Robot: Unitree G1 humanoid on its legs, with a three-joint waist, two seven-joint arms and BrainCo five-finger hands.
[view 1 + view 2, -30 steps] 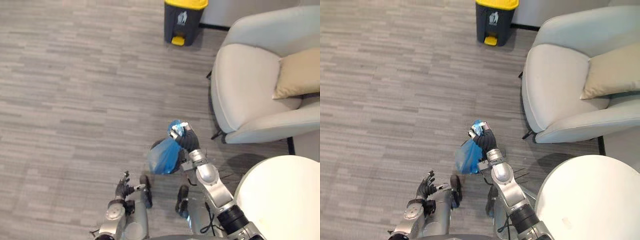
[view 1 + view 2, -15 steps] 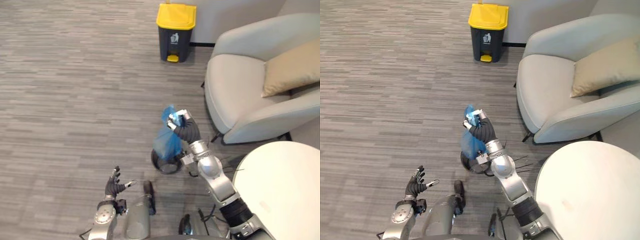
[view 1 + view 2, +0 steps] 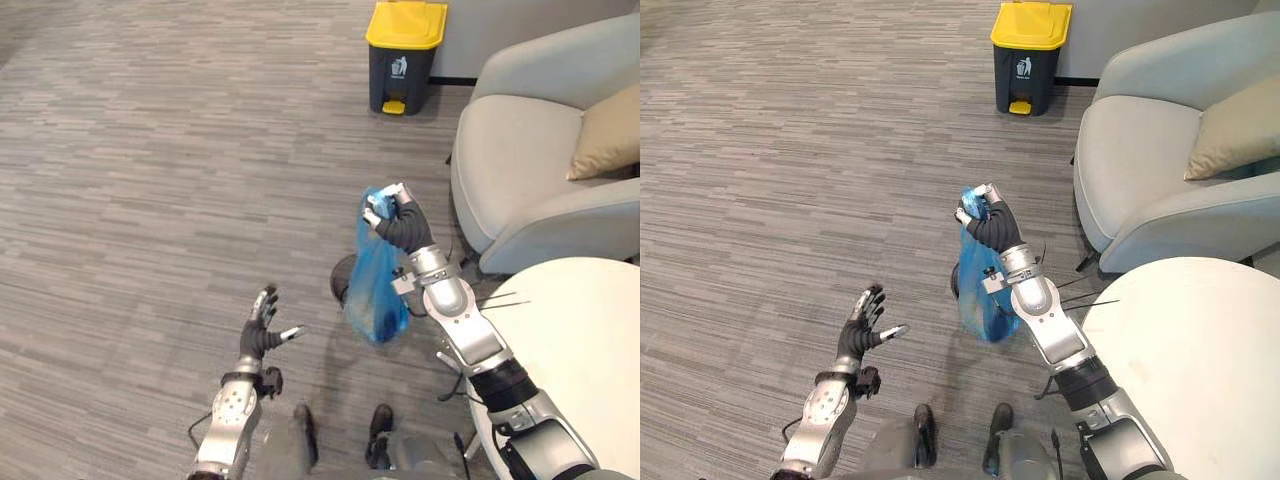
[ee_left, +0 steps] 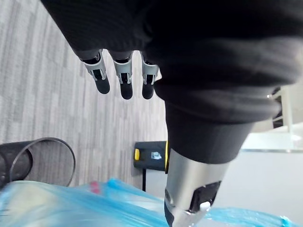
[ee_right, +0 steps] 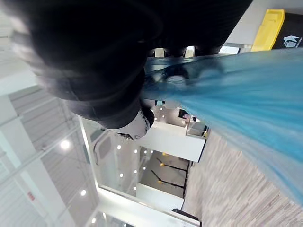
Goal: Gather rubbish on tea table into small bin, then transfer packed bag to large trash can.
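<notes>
The left hand [image 3: 262, 325] hovered with fingers straight and spread, holding nothing. To its right a small black bin [image 3: 341, 283] stood partly behind a blue rubbish bag [image 3: 378, 290]. The bag hung in the air from the right hand [image 3: 395, 222], whose fingers were curled round its gathered top. Beyond stood a yellow-lidded trash can [image 3: 405, 40], with a pale armchair [image 3: 530, 170] and a round white table [image 3: 580, 340] at right.

Bag [image 3: 377, 285]: see-through blue, middle of frame. Trash can [image 3: 404, 58], top: dark grey, yellow lid. Floor [image 3: 140, 170]: grey, thin streaky stripes. Chair [image 3: 525, 165], upper right: pale grey. Cushion [image 3: 610, 145]: tan. Table [image 3: 590, 340], lower right: creamy white. Small bin [image 3: 342, 285]: black.
</notes>
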